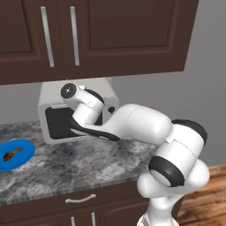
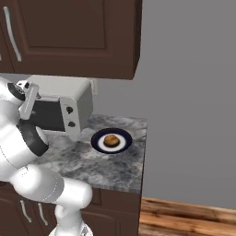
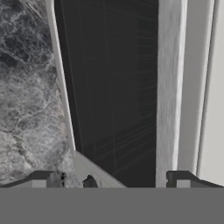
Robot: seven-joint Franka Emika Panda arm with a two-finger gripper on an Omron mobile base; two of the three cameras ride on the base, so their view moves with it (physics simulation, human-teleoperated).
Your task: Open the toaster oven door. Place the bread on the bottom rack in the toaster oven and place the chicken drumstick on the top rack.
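Spreading wide and holding nothing, the fingers [image 3: 41, 178] sit close before the toaster oven door [image 3: 113, 87], glass between them.

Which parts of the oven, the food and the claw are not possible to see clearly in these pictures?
- Oven front, left base view: the arm covers the right part of the door and the lower knob.
- Racks, hand view: only faint lines behind the dark door glass; top and bottom cannot be told apart.
- Claw, hand view: only its open tips show at the bottom.
- Drumstick and bread: too small for detail.
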